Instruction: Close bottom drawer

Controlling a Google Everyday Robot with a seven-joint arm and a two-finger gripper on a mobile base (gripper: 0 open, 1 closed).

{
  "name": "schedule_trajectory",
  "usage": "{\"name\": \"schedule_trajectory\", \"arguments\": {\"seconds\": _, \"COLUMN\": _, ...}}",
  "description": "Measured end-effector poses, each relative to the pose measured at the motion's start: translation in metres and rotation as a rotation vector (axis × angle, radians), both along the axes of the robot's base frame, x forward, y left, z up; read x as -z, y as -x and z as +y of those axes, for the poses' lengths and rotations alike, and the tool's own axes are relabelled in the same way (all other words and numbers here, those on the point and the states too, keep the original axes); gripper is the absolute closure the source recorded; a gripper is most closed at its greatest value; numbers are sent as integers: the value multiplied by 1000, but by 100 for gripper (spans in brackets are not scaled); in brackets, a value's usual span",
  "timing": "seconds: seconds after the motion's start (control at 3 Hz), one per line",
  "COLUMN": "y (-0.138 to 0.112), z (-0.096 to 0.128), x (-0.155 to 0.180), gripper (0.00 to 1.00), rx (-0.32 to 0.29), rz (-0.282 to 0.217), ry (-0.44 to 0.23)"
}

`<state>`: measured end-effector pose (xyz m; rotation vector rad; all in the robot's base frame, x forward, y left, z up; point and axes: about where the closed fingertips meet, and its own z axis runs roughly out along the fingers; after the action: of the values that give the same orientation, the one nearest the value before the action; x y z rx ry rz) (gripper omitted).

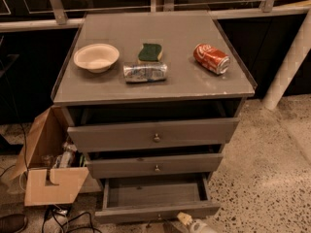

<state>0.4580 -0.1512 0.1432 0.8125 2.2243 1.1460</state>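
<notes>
Though open, bottom drawer [155, 194], grey floor visible, claw [186, 220] near its front.

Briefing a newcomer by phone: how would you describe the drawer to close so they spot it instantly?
Find the grey cabinet with a pale bowl on top. The bottom drawer is the lowest of its three, with the robot's hand low in front of it. It alone is pulled far out, showing its bare inside, and has the slimmest front.
</notes>
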Motion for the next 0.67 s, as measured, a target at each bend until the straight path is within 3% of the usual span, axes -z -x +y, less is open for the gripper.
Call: {"name": "schedule_trajectory", "arguments": {"seconds": 0.67, "y": -27, "z": 16, "x": 14, "gripper": 100, "rx": -14, "rz": -8, "ry": -3}}
